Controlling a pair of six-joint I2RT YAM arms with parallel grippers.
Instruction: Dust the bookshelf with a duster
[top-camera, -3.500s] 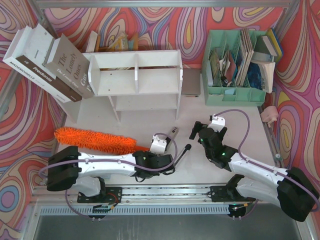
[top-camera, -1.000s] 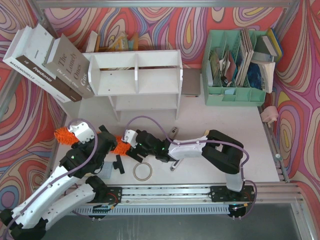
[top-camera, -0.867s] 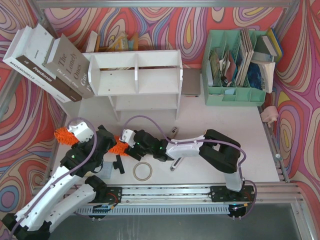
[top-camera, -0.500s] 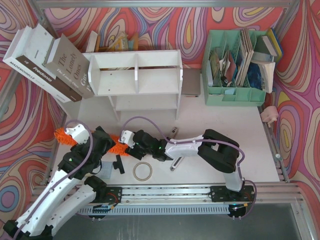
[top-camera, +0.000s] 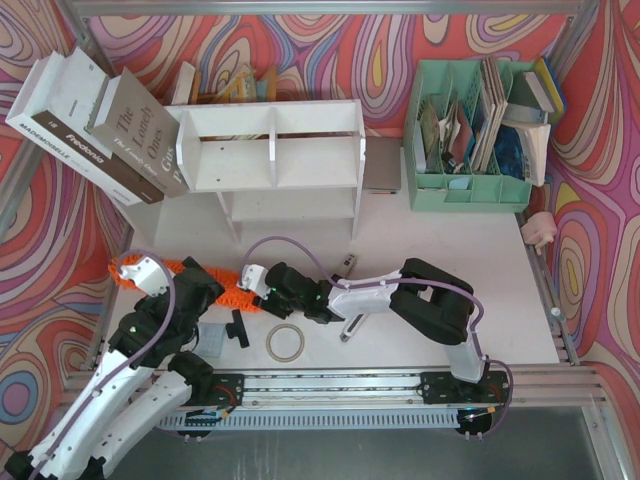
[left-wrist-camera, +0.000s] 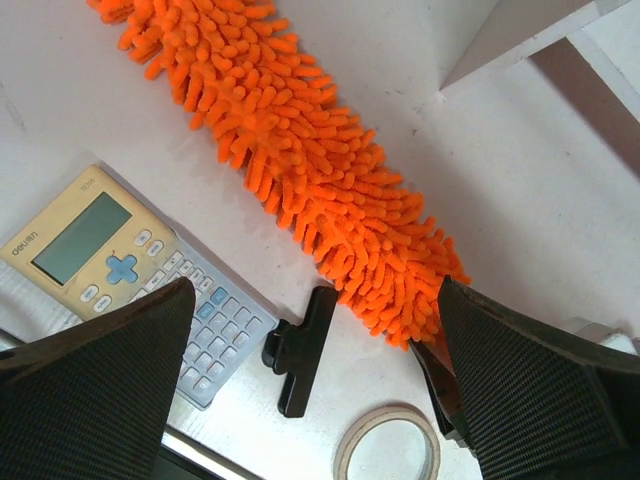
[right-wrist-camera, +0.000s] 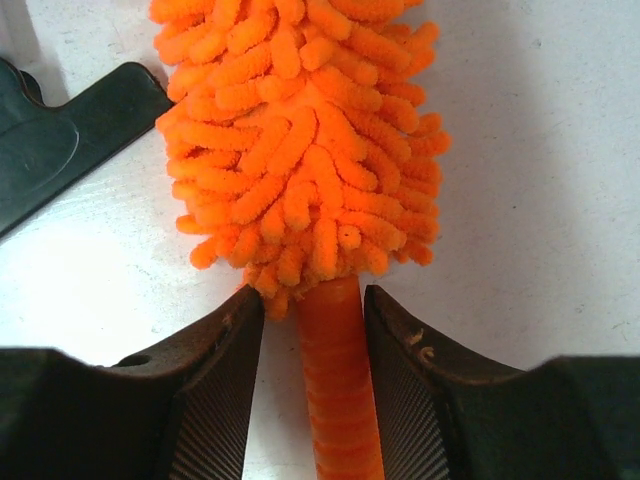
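Drawn back toward its base since 1 second ago, the left gripper (left-wrist-camera: 315, 290) hovers with its 2 fingers spread wide over the long fluffy orange microfibre duster (left-wrist-camera: 300, 170). It lies on the white table (top-camera: 450, 250) in front of the wide white wooden bookshelf (top-camera: 270, 150). Narrowing, the right gripper (right-wrist-camera: 312, 300) straddles the thin orange handle (right-wrist-camera: 335, 400) just below the fluff. It is not yet pinching, and it likely aims there to keep the head steerable.

Top camera looks down; both close wrist cameras share the duster (left-wrist-camera: 320, 180).
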